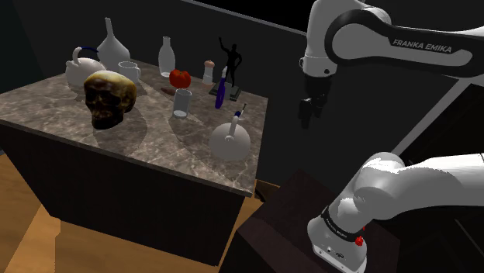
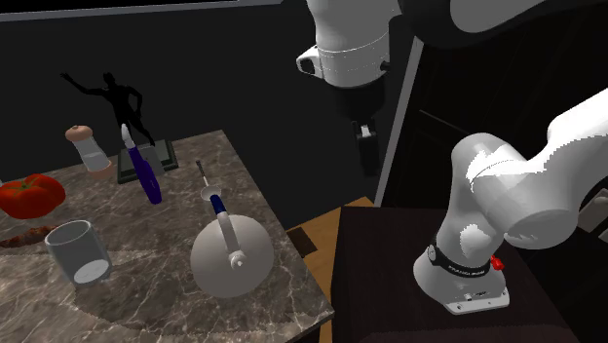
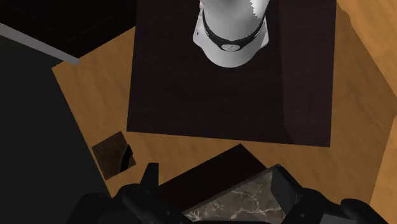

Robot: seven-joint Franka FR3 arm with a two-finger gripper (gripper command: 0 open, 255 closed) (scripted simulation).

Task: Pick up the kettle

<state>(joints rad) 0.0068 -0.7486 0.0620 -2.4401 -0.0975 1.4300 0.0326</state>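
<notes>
Hanging beyond the table's (image 1: 155,155) right edge, the gripper (image 1: 309,116) has its fingers spread and empty, likely kept clear of the clutter so it can descend from above. The pale round kettle (image 1: 230,143) sits near the table's near right corner, handle up.

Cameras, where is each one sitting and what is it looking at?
Shoulder view: beside and behind the dark box stand, looking down over the brown marble table; the white arm and open jaws show.
Second exterior view: near the table's corner, facing the black dancing figurine; the arm's base shows.
Wrist view: mounted by the jaws, looking down at the stand, orange wooden floor and arm's base; jaws show.
Shared: both outside views show the round red tomato.
</notes>
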